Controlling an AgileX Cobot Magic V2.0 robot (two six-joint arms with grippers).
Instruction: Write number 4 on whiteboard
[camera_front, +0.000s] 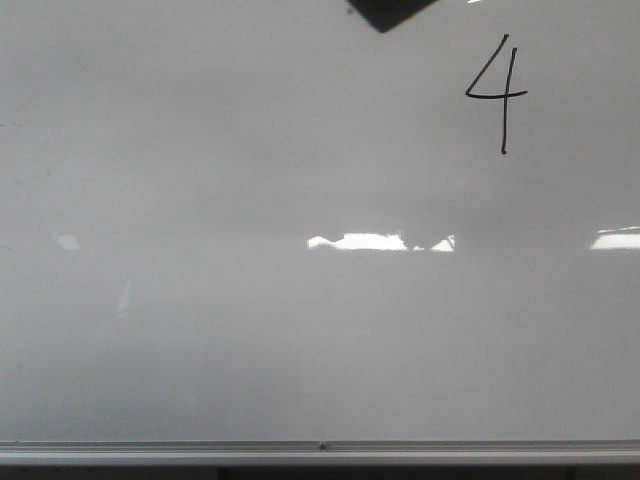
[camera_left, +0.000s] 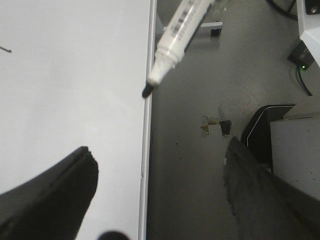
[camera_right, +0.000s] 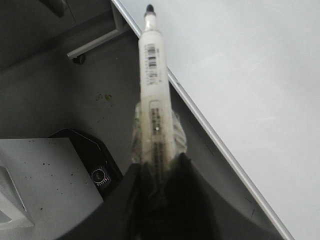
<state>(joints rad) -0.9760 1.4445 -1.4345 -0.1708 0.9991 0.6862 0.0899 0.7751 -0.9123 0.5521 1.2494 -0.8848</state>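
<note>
The number 4 (camera_front: 497, 92) sat in the upper right part of the whiteboard (camera_front: 250, 330) in the front view, upright, its long stem running vertically, the slanted stroke leaning down to the left to a short crossbar, the top left open. In the left wrist view only a tiny dark stroke showed at the picture's edge of the board, too small to identify. A dark shape (camera_front: 388, 12) was cut off at the top edge of the front view; what it was could not be made out. The silver frame (camera_front: 320, 450) ran along the board's bottom edge.

The right pincer (camera_right: 157, 170) was clamped on a white marker (camera_right: 154, 85), whose long axis ran straight out from the fingers, black tip beside the frame edge; contact with the board could not be judged. The same marker (camera_left: 175, 37) showed in the left wrist view, tip near the frame. The left pincer (camera_left: 160, 195) held nothing, its fingers (camera_left: 50, 195) spread wide apart.
</note>
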